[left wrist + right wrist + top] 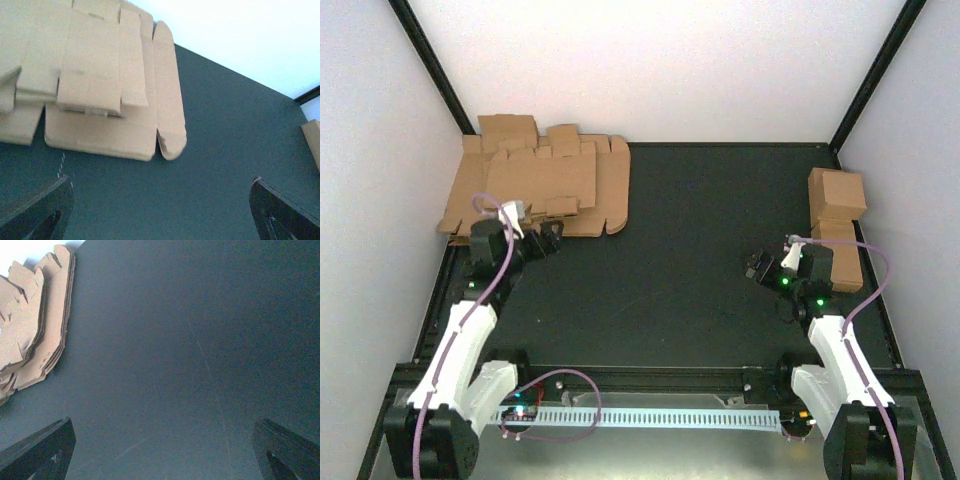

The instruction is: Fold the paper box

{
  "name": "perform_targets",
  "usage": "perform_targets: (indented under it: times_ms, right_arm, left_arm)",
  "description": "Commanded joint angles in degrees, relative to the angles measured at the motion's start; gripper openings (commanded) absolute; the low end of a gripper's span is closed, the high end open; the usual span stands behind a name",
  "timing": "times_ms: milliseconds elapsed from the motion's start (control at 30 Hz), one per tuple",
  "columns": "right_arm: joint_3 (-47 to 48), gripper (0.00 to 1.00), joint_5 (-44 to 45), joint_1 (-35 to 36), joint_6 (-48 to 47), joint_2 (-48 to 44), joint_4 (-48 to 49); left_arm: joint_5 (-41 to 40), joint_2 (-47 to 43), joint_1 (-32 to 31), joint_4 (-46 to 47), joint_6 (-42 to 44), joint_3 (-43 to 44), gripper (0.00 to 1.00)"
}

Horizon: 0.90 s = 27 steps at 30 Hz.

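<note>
The paper box (535, 172) lies flat and unfolded as the topmost brown cardboard sheet of a stack at the back left; in the left wrist view it is the upper sheet (90, 65). My left gripper (552, 238) hovers just in front of the stack's near edge, open and empty, and its dark fingertips (47, 207) frame bare mat in its wrist view (161, 200). My right gripper (760, 265) is at the right, far from the stack, open over bare mat (162, 440) with nothing between its fingers.
Further flat brown blanks (605, 195) lie under the top sheet, also visible from the right wrist (30, 325). Finished brown cartons (837, 195) stand stacked against the right wall, behind the right arm. White walls enclose the black mat (700, 240).
</note>
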Motion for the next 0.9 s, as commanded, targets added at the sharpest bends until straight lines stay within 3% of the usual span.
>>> perform_targets:
  times_ms: [0, 433, 867]
  right_arm:
    - [-0.31, 0.99, -3.57, 0.02, -0.97, 0.40, 0.13]
    - [2.72, 0.99, -5.57, 0.09, -2.89, 2.59, -1.28]
    - [3.46, 0.98, -6.59, 0.17, -3.04, 3.12, -3.20]
  left_arm:
    - [-4.00, 9.04, 0.12, 1.53, 9.20, 9.07, 0.99]
    - [-2.50, 43.30, -0.77, -18.33, 23.73, 42.69, 0.99]
    - [-10.32, 76.87, -5.16, -45.52, 36.25, 80.05, 0.91]
